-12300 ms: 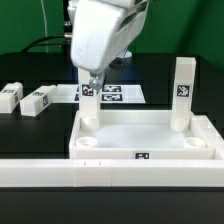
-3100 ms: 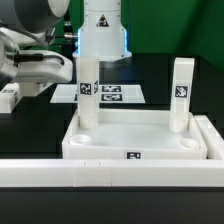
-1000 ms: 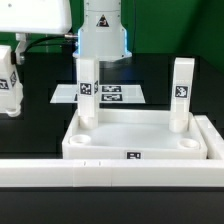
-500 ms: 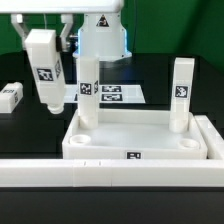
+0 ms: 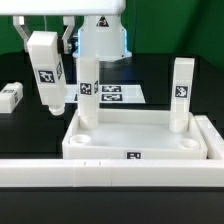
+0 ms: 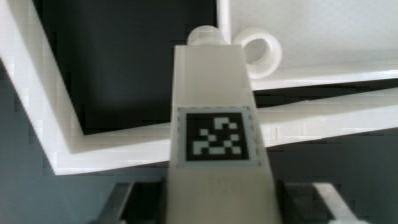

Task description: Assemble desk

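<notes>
The desk panel (image 5: 140, 150) lies in the middle of the table, with two white legs standing upright in its far corner sockets, one (image 5: 87, 90) on the exterior view's left and one (image 5: 182, 95) on its right. My gripper (image 5: 45, 35) is shut on the top of a third tag-marked leg (image 5: 46, 72), which hangs slightly tilted in the air just left of the panel. In the wrist view this leg (image 6: 219, 120) runs out from between my fingers (image 6: 135, 196), its tip near a round corner socket (image 6: 267, 55) of the panel (image 6: 329, 35).
A fourth leg (image 5: 10, 97) lies flat on the black table at the far left. The marker board (image 5: 112, 94) lies behind the panel. The long white border rail (image 5: 100, 176) runs along the front and up the right side.
Over the last second the held leg has travelled from the exterior view's far left toward the panel. Since half a second ago it has barely moved.
</notes>
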You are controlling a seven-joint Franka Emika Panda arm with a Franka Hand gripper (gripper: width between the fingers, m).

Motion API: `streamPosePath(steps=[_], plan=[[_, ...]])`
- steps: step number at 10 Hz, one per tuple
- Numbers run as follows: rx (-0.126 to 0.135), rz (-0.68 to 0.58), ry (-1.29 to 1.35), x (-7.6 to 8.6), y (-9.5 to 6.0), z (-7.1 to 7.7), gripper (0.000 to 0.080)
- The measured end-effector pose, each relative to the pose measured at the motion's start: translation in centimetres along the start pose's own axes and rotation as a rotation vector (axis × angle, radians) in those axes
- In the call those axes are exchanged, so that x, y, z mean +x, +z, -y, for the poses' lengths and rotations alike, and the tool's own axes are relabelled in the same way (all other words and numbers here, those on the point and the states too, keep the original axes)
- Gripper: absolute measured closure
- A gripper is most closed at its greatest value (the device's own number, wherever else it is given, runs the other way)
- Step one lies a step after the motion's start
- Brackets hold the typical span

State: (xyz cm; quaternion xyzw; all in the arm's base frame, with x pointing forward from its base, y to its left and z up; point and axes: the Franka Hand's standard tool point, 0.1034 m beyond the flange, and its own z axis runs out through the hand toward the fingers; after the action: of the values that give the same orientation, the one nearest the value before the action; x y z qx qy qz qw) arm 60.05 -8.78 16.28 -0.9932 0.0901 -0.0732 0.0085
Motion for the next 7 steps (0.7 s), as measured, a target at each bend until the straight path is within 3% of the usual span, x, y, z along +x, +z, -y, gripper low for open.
streamPosePath(steps=[2,3,7], plan=[[0.020,-0.023,-0.046,1.2,0.0,4.7,0.0509],[0.022,-0.024,-0.060,1.5,0.1,5.7,0.0509],[0.021,-0.027,-0.056,1.4,0.2,5.6,0.0509]])
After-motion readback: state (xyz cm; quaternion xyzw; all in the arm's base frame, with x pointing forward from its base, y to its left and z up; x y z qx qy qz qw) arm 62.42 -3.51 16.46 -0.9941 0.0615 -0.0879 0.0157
